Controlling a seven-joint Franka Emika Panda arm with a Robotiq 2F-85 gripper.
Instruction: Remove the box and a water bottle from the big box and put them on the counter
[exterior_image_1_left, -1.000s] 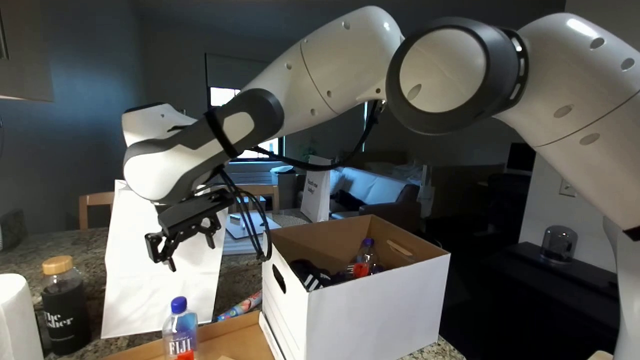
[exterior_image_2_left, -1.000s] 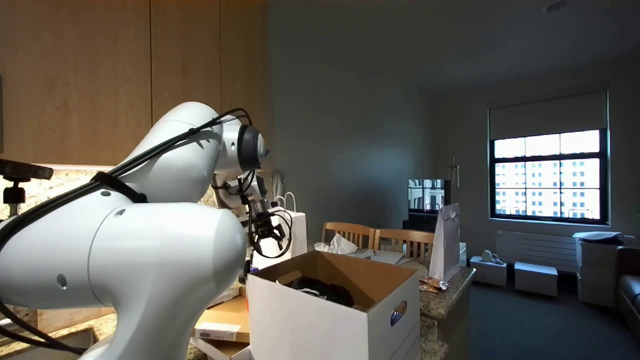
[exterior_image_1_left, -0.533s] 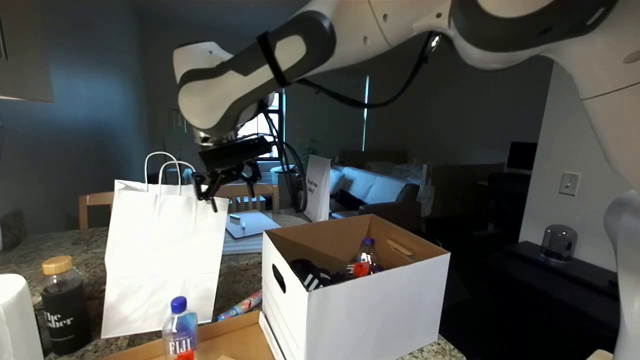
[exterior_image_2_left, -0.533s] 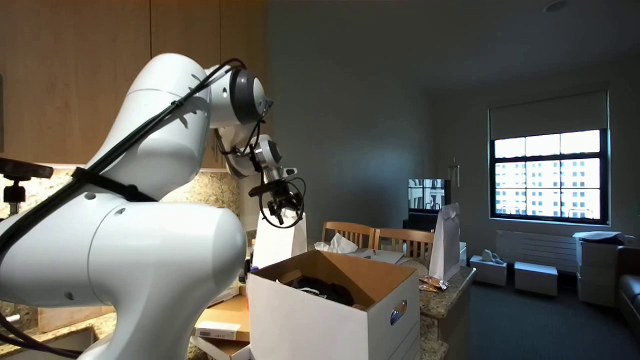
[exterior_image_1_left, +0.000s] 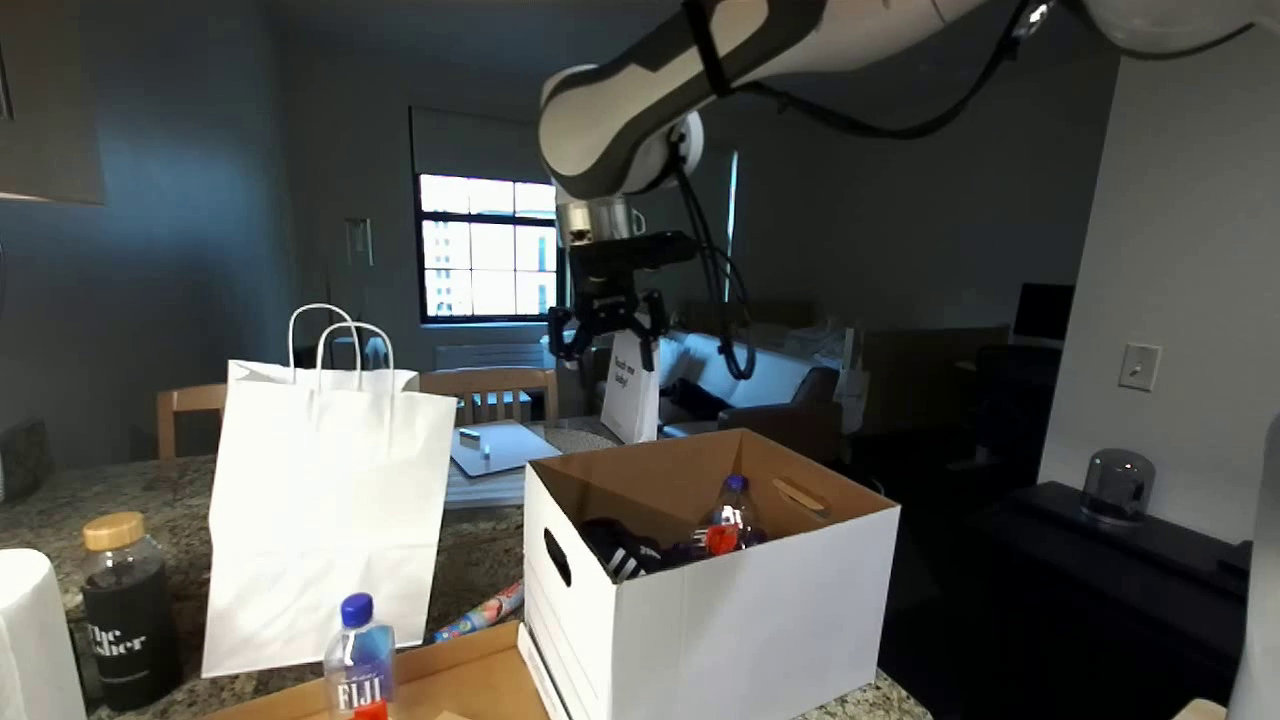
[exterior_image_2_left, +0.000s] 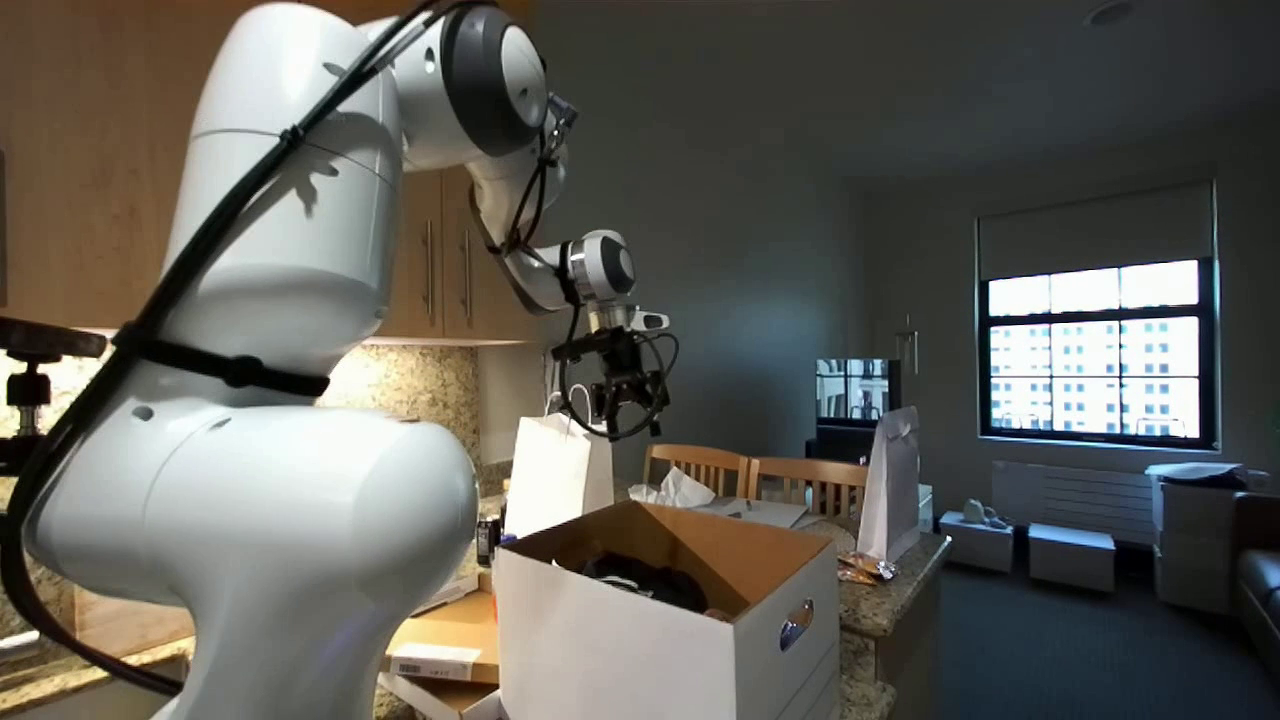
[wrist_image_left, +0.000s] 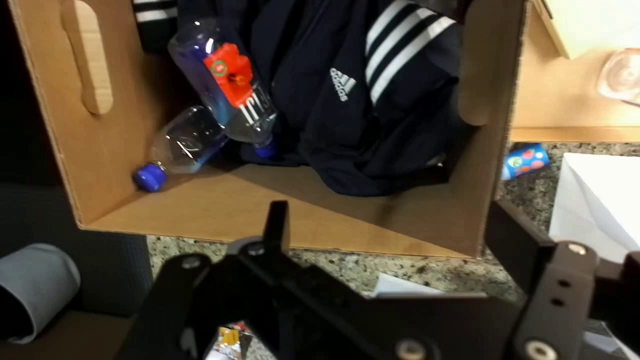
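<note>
We have the tool (exterior_image_1_left: 609, 360) spread wide, higher than the big box (exterior_image_1_left: 750, 630). Inside it we see a flower-labelled water bottle (wrist_image_left: 227, 82) overlapping a second bottle (wrist_image_left: 185, 142), both beside dark striped clothing (wrist_image_left: 312, 112). Outside, a third bottle (exterior_image_1_left: 361, 660) stands upright in a cardboard tray (exterior_image_1_left: 480, 682) beside the big box.

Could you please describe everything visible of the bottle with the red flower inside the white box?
The red-flower bottle looks like clear plastic, its blue cap on, with white lettering between flower and cap. It appears to lie on its side in the big box, overlapping a second bottle in the wrist view, apparently against dark clothing. Its contents are unclear.
</note>
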